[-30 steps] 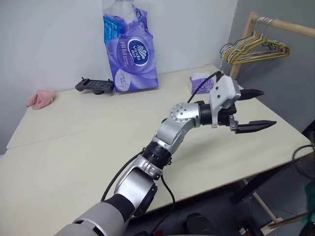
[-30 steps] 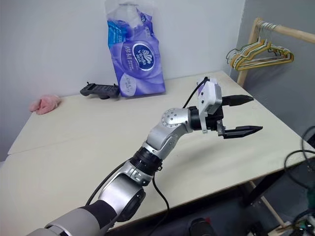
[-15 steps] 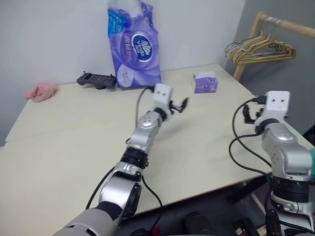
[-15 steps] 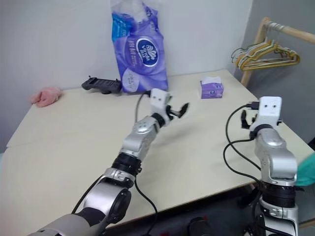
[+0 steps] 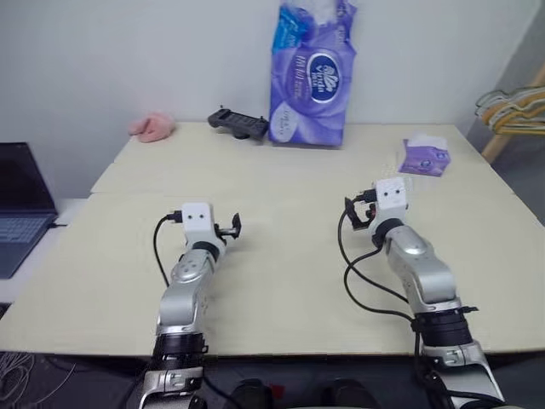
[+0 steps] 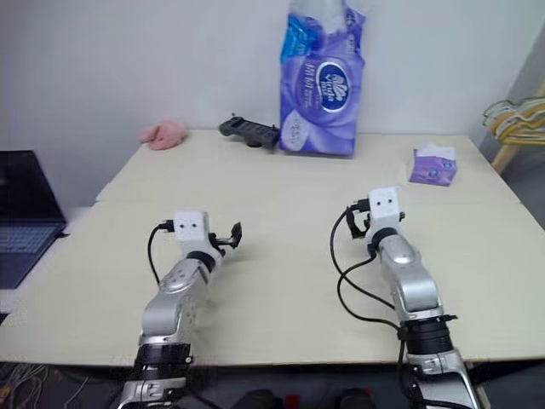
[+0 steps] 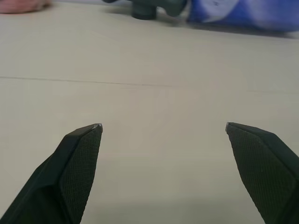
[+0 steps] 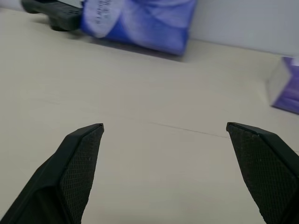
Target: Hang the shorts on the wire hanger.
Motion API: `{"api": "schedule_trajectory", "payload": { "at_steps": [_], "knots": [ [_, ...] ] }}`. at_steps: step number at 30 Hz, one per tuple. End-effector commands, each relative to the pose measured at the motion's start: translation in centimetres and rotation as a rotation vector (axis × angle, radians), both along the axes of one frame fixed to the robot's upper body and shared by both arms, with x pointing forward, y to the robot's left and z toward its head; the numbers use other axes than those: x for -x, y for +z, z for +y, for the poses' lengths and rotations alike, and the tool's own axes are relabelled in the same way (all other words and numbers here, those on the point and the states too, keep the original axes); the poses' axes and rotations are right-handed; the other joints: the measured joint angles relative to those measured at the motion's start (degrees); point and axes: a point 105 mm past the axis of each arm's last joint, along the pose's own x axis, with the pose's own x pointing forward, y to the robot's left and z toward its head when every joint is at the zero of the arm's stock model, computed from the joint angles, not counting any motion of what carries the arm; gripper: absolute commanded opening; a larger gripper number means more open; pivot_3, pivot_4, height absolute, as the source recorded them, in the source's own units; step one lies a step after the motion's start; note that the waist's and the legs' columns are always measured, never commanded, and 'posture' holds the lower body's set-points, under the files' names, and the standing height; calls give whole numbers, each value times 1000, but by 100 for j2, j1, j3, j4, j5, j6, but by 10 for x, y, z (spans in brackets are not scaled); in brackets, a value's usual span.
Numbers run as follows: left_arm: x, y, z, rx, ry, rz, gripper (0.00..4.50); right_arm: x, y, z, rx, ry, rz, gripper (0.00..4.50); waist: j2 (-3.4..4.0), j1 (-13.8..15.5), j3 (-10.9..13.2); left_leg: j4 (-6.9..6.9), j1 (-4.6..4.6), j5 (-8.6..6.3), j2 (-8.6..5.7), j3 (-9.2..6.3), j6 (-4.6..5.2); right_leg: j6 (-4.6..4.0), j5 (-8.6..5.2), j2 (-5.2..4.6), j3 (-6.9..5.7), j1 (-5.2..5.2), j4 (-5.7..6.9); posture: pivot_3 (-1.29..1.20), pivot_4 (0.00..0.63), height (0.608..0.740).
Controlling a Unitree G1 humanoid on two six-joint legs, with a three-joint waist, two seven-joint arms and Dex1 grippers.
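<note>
Both grippers, left (image 7: 163, 128) and right (image 8: 164, 127), hover over the bare desk (image 5: 281, 213) with jaws spread wide, gripping nothing. No clue where the shorts are; some hangers (image 5: 515, 111) poke in at the far right edge, too bunched to pick out the wire one.

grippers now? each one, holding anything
left gripper: open, holding nothing, above the table
right gripper: open, holding nothing

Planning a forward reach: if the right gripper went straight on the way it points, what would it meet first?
Probably the big purple tissue pack against the wall; bare table lies before the open right gripper, though depth is unclear.
</note>
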Motion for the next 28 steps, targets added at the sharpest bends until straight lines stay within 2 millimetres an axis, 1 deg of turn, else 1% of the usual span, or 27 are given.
{"api": "schedule_trajectory", "payload": {
  "at_steps": [1,3,6,8,10,12,14,16,19,22,27,28],
  "knots": [
    [8,21,0,-14,13,-86,4500,1,3,-4,-44,-2,-5,4481,-10,112,-6,2,6,-4,-1,-5,9,-5,4,0,-3,7,1,254,26,740],
    [7,24,0,-11,-9,-100,4500,-2,1,-8,-43,-43,-4,4481,-15,169,-9,2,15,7,-1,-20,8,-19,13,1,-19,22,2,268,34,740],
    [1,30,4,-17,-29,-110,4500,-2,1,-18,-26,-126,-13,4481,-20,271,-6,2,13,38,5,-58,-6,-43,26,2,-82,29,6,282,41,740],
    [-4,34,9,-33,-39,-114,4500,-1,-1,-20,-27,-161,-10,4481,-22,296,-5,1,10,56,8,-79,-18,-55,29,6,-95,28,17,275,50,740],
    [-13,39,4,-37,-67,-123,4500,2,-5,-29,-36,-194,-2,4481,-23,294,-4,0,11,65,12,-95,-27,-66,26,20,-101,28,36,246,55,740],
    [-19,41,-2,-37,-93,-127,4500,4,-9,-36,-40,-216,8,4481,-23,308,-4,0,13,71,10,-104,-27,-73,21,39,-107,29,48,213,42,740],
    [-24,40,-6,-49,-110,-126,4500,4,-6,-39,-35,-230,-5,4481,-22,274,-5,0,12,75,8,-100,-27,-73,21,45,-104,29,52,176,32,740],
    [-30,40,-13,-33,-131,-122,4500,7,-4,-49,-20,-264,-20,4481,-23,230,-6,0,12,75,7,-96,-28,-73,21,45,-104,28,52,144,25,740],
    [-33,37,-20,-36,-157,-120,4500,12,-6,-58,-17,-302,-15,4481,-24,142,-7,1,12,76,8,-96,-28,-72,21,47,-104,28,52,115,14,740],
    [-33,35,-31,-20,-208,-113,4500,20,-8,-61,-23,-321,-15,4481,-23,49,-11,1,9,77,10,-97,-29,-72,21,49,-100,25,52,66,3,740],
    [-30,31,-34,-16,-224,-102,4500,24,-8,-62,-33,-338,-14,4481,-24,-138,-11,2,11,80,8,-90,-31,-71,21,50,-98,25,58,57,0,740],
    [-30,31,-33,-23,-221,-102,4500,24,-8,-61,-32,-337,-14,4481,-24,-138,-11,2,12,82,8,-90,-31,-71,21,50,-98,25,60,58,0,740]
  ]
}}
